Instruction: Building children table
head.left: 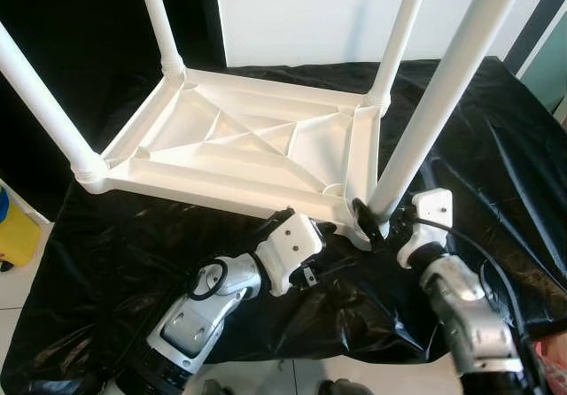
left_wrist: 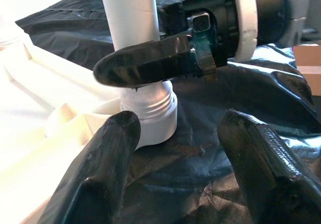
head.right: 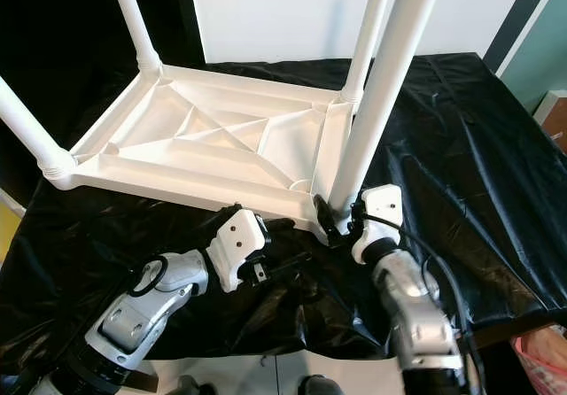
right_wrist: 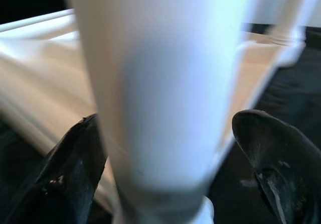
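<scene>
Table (head.left: 248, 143) is lying upside down; right claw (head.left: 372, 227) is straddling its near leg (head.left: 425, 120) unclenched, left claw (left_wrist: 175, 153) released nearby.

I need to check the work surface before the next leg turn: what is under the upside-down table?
A black plastic sheet, wrinkled, lies under the upside-down white table and spreads past it on every side. Whatever the sheet rests on is covered. The right gripper sits at the base of the near leg.

surface: black plastic sheet (head.left: 496, 138) covering it, lying wrinkled | on it: upturned white table top (head.left: 239, 147) resting, legs pointing up
</scene>
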### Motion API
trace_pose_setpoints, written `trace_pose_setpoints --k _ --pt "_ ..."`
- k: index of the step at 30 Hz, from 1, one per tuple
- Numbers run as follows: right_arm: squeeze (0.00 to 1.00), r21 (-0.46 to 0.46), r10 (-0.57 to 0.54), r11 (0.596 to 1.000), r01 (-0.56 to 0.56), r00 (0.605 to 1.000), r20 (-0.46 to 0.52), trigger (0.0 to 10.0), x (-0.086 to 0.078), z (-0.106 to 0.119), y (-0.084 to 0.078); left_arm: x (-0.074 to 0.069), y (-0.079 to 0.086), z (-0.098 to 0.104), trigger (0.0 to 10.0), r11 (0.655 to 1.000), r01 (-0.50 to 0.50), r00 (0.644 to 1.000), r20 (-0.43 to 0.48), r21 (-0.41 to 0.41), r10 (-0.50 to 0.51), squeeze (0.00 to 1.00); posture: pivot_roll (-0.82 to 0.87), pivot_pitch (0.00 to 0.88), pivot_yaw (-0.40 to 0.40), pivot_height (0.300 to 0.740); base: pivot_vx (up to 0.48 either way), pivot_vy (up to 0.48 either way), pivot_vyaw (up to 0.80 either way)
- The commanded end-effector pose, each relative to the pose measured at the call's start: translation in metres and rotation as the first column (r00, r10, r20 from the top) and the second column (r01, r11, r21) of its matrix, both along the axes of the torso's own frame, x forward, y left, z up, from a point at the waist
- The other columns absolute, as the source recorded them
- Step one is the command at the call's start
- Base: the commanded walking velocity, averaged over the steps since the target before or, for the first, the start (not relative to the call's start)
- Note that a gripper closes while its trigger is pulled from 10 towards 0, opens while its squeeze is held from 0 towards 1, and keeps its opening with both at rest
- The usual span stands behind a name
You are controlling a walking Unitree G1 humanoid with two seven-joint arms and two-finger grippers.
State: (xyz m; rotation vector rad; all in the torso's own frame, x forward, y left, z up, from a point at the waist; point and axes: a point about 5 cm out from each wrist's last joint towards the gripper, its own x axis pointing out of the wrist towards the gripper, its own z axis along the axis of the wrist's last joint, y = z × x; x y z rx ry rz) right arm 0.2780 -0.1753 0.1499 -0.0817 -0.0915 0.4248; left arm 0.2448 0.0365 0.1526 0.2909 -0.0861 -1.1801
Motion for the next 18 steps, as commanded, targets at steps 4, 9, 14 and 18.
trace_pose_setpoints --k 4,9,14,18 --pt "0.0 -0.026 0.097 0.995 -0.098 0.995 -0.03 10.0 0.005 -0.006 0.004 0.0 0.001 -0.002 10.0 1.0 0.025 1.0 -0.009 0.013 -0.025 0.0 -0.13 0.106 0.014 0.74 0.0 0.0 0.0" --pt "0.0 -0.113 0.197 0.973 -0.203 0.979 -0.059 9.4 0.02 -0.014 0.01 0.002 0.001 0.0 10.0 1.0 0.016 1.0 -0.002 0.011 -0.016 0.0 -0.12 0.103 0.007 0.74 0.0 0.0 0.0" --pt "0.0 -0.115 0.218 0.968 -0.225 0.974 -0.067 3.7 0.022 -0.016 0.008 0.003 0.002 0.0 10.0 1.0 0.01 1.0 -0.001 0.011 -0.01 0.0 -0.12 0.103 0.007 0.74 0.0 0.0 0.0" --pt "0.0 -0.129 0.224 0.964 -0.232 0.972 -0.075 0.0 0.022 -0.018 0.005 0.002 0.003 0.0 10.0 1.0 0.005 1.0 -0.001 0.01 -0.005 0.0 -0.11 0.103 0.005 0.74 0.0 0.0 0.0"
